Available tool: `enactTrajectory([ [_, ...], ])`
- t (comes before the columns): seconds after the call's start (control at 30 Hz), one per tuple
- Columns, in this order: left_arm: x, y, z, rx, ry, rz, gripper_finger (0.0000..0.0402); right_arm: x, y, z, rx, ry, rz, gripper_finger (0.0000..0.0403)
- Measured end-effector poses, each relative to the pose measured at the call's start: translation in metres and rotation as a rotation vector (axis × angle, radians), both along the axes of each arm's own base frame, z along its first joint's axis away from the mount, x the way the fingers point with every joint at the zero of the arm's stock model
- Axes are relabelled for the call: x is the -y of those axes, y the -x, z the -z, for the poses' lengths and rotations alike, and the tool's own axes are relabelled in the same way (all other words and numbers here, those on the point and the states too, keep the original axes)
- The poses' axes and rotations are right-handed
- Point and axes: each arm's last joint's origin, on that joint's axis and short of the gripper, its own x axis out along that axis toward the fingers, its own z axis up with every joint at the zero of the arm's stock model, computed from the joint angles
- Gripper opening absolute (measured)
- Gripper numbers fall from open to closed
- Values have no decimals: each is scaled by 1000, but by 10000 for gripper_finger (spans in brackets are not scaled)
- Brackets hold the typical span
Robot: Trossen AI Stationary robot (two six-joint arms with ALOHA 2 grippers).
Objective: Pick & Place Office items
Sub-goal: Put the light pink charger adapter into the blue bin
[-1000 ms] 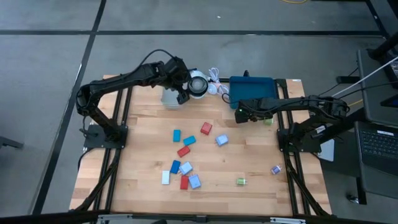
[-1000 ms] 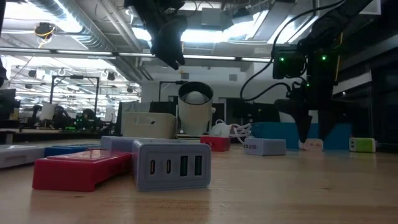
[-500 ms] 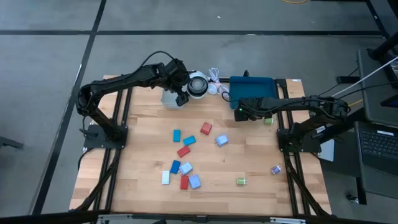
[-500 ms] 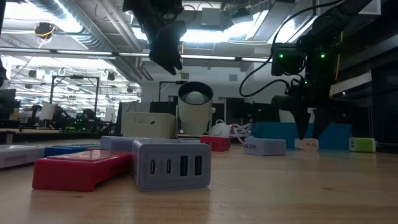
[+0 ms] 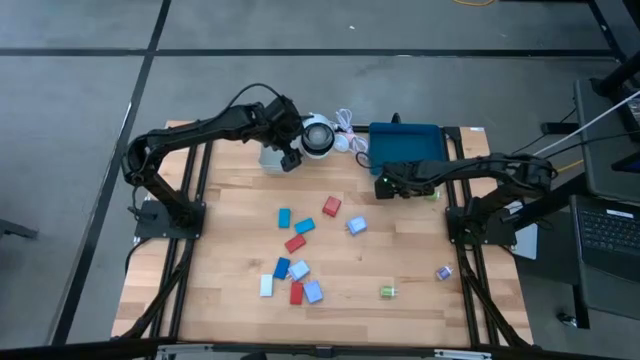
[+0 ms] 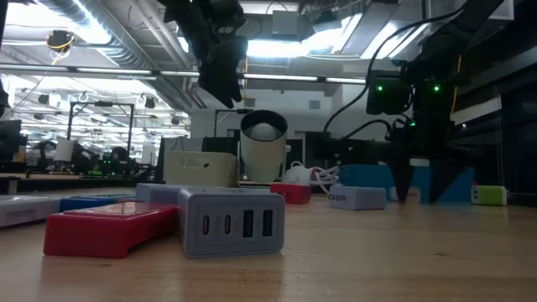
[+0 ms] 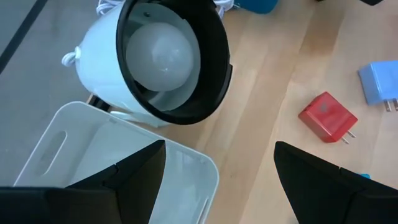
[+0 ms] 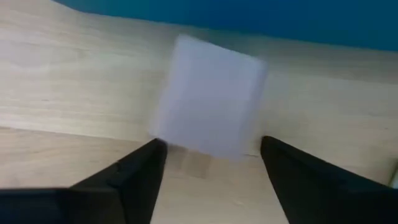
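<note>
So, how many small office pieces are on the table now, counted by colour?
Red blocks: 3
Blue blocks: 3
Light-blue blocks: 3
White blocks: 2
Green pieces: 2
Purple piece: 1
Total: 14

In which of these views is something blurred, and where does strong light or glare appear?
Right wrist view: the white block between the fingers is smeared, its edges soft. Low view: bright ceiling lights glare behind the dark arms, while the near grey charger and red block look sharp. High view and left wrist view: evenly lit, no evident blur.
</note>
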Motion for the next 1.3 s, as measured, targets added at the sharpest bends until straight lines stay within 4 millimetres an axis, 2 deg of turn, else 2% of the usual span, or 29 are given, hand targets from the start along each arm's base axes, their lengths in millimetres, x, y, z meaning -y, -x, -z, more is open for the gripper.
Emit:
enactTrajectory([
  [0.13, -2, 1, 0, 2, 3, -2, 294, 1, 0, 1, -9, 19, 10, 268],
  [0.37, -2, 1, 0, 3, 3, -3, 294, 3, -3, 0, -4, 44, 0, 175],
  [0.6, -2, 1, 0, 4, 6, -6, 294, 4, -3, 0, -2, 53, -28, 147],
  [0.87, -1, 1, 0, 8, 14, -17, 294, 4, -5, 0, 21, 41, -25, 48],
  [1.17, -1, 1, 0, 12, 22, -26, 294, -3, -8, -1, 46, 10, -23, 46],
  [1.3, -1, 0, 0, 25, 43, -30, 294, -12, -18, -10, 107, -34, -50, 46],
])
